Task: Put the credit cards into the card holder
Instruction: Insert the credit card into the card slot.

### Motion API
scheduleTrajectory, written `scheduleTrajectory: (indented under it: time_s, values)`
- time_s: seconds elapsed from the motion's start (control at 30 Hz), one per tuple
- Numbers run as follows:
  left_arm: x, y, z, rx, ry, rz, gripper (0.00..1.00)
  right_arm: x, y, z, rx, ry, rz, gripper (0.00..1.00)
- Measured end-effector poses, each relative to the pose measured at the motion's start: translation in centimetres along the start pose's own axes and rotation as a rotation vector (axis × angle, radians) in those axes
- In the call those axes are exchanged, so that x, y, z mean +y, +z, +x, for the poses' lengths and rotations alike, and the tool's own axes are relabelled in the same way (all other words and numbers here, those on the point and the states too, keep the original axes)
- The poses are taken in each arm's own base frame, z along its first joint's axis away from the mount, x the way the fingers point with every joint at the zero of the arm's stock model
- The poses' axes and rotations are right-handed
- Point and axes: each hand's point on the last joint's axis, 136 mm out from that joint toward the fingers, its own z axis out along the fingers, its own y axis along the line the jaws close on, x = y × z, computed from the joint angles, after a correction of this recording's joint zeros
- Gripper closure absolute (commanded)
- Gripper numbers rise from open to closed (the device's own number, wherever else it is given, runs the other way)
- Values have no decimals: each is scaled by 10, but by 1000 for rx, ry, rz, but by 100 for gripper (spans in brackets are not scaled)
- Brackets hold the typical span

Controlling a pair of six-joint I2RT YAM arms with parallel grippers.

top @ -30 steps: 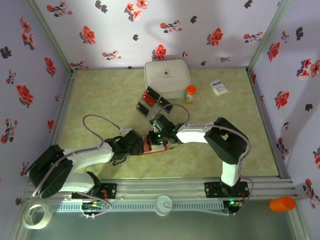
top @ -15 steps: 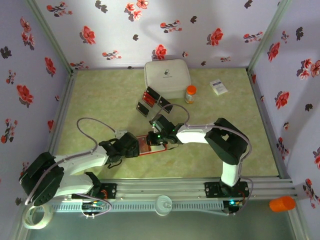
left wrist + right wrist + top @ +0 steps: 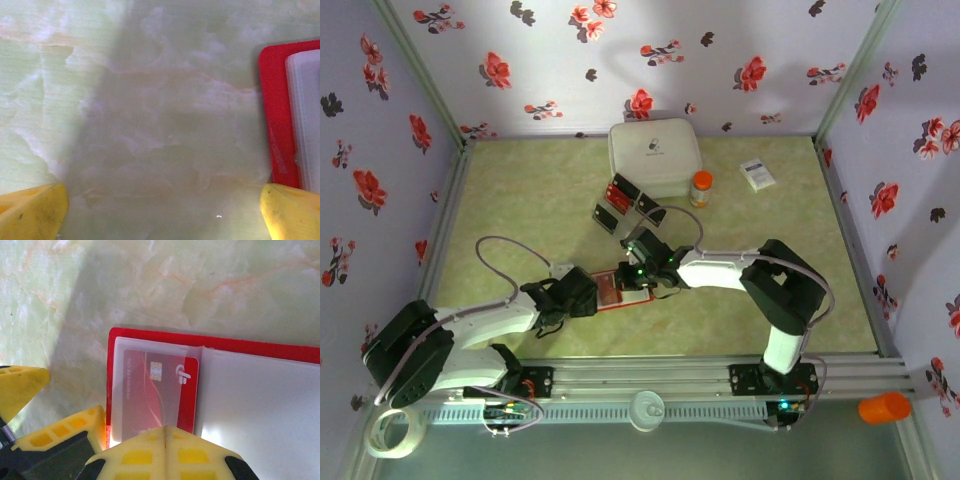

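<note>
Left gripper (image 3: 161, 210) sits near-left of the card holder (image 3: 618, 291), jaws wide and empty, one fingertip just beside the holder's red edge. The holder lies open at mid-table. Right gripper (image 3: 165, 434) is pinched on a credit card (image 3: 152, 397) that lies mostly under the clear pocket. Judgement: push in line with the pocket, low and slow, while the left braces the holder against sliding. More cards wait in the rack beyond.

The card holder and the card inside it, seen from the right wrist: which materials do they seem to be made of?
The card holder: probably red plastic or faux leather, judging by its smooth, even rim. Its pocket looks like frosted clear plastic, since the credit card shows through it. The credit card: likely glossy red plastic, with a metallic-looking chip.
</note>
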Motion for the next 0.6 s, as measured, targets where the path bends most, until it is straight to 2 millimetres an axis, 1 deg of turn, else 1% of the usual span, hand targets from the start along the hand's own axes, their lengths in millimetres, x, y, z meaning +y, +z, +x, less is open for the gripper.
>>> scheduleTrajectory:
  time_s: [0.1,0.27,0.6]
  values:
    - [0,0,0,0,0,0,0,-2,3,3,9,1,6,97]
    - [0,0,0,0,0,0,0,-9,14,12,39,3,24,97]
    - [0,1,0,0,0,0,0,2,20,15,40,-12,5,98]
